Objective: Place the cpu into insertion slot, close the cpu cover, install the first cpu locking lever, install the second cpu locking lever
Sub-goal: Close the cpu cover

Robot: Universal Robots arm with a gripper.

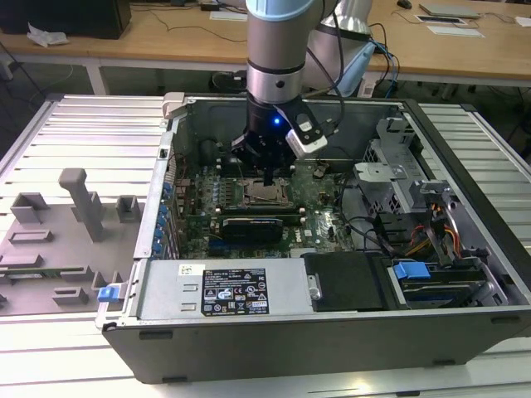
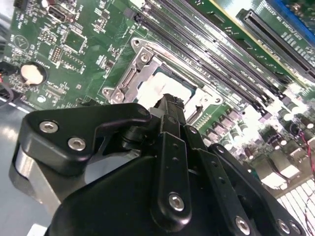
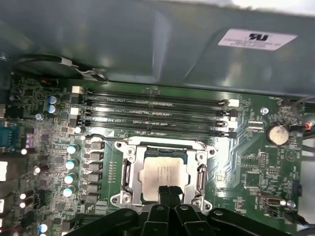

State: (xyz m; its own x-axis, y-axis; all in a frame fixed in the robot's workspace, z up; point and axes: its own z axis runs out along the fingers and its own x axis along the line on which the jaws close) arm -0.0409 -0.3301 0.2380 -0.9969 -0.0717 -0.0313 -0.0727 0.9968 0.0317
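Fingers (image 3: 164,192) are pressed together side by side in the first wrist view, with nothing between them. The gripper (image 3: 170,188) has its tips over one edge of the cpu (image 3: 161,172) and hides that edge. The cpu lies flat in the slot (image 3: 162,149), silver face up, so the pins under it are covered. The cover (image 3: 129,169) lies down around the cpu, which shows through its window. Whether it is latched I cannot tell. Long memory slots (image 3: 152,110) run across the green board (image 3: 246,167) beyond it.

In the second wrist view the gripper's (image 2: 170,102) black body blocks much of the scene. Its tip sits over the cpu (image 2: 153,91), whose face is washed out by glare. Part of the cover (image 2: 129,81) shows beside it.

In the exterior view the arm (image 1: 280,50) reaches down into the open case (image 1: 249,348). The gripper (image 1: 267,177) is just above the cpu (image 1: 267,196), and contact is hard to make out.
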